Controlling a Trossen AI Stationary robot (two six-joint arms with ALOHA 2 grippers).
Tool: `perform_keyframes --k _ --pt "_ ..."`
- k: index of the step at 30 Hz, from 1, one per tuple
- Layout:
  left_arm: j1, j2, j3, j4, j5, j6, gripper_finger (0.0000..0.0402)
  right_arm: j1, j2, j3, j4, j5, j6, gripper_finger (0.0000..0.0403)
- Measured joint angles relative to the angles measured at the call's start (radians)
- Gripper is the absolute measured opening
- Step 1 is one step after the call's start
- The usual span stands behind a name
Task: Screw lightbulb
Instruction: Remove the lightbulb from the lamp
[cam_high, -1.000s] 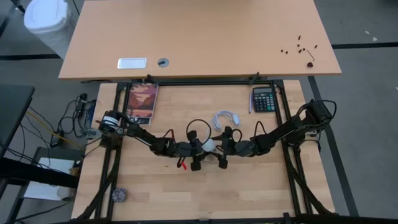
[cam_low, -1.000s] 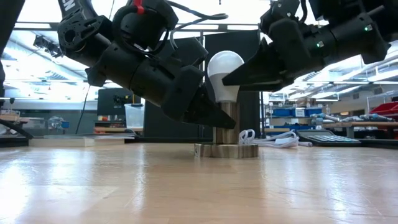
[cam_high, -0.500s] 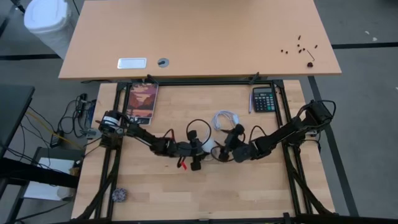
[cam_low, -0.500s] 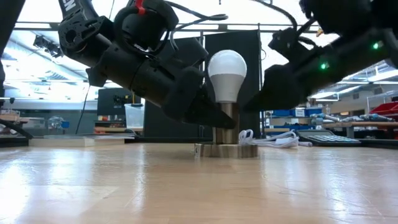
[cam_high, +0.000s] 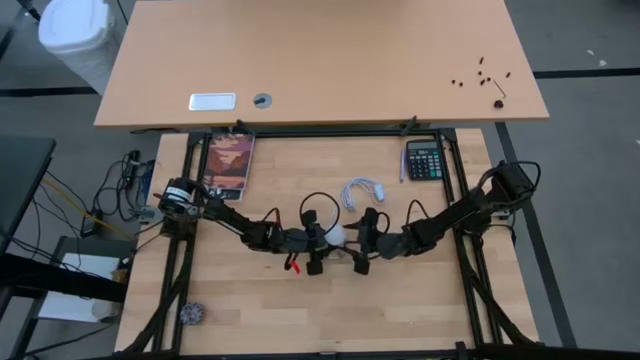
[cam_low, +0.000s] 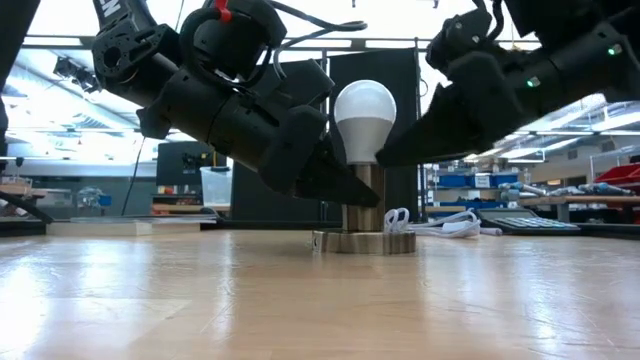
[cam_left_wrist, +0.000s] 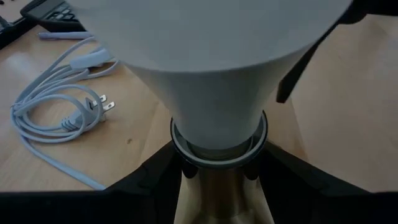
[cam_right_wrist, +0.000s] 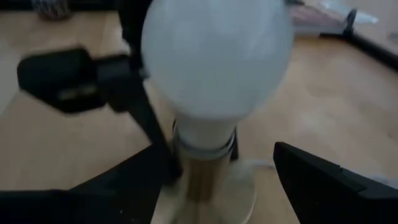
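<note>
While the small white pear-shaped lightbulb is seen upright in the silvery metal socket with its round disc base, near the middle of the pale wooden table, its narrow neck is seated at the socket collar in the left wrist view. The socket stem just under that collar is clamped by the left gripper, its dark fingers pressed against either side of the metal. The bulb itself is flanked by the right gripper, whose fingers are spread wide and kept apart from the glass, so nothing is held on that side. A coiled white cord with a plug is laid just behind the socket, and a dark calculator is set well apart at the far edge.

Trouble is judged likeliest at the closing: if the bulb is caught off-centre, it could be tilted and cross-threaded, and if the left hold is loosened, the socket could be spun or dragged across the table
</note>
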Motion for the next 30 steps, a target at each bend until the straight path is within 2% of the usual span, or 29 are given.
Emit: perform_keyframes --k 9,16,21,27,29,30 --pt "0.000 0.000 0.000 0.000 -0.001 -0.001 0.0193 -0.048 0.000 0.000 0.075 -0.071 -0.075 0.0306" --pt "0.001 0.000 0.000 -0.001 -0.008 -0.005 0.0193 -0.074 0.000 0.001 0.079 -0.062 -0.112 0.0306" --pt "0.003 0.000 0.000 -0.004 -0.037 -0.008 0.0193 -0.073 -0.009 0.004 -0.020 0.037 -0.124 0.0306" --pt "-0.001 0.000 0.000 -0.002 -0.020 0.001 0.0193 -0.058 -0.067 -0.003 -0.228 0.309 0.003 0.0306" --pt "0.000 0.000 0.000 -0.002 -0.011 0.003 0.0193 -0.050 -0.094 0.002 -0.231 0.292 0.012 0.0306" --pt "0.000 0.000 0.000 -0.001 -0.011 0.003 0.0193 -0.050 -0.098 0.002 -0.231 0.236 0.002 0.0306"
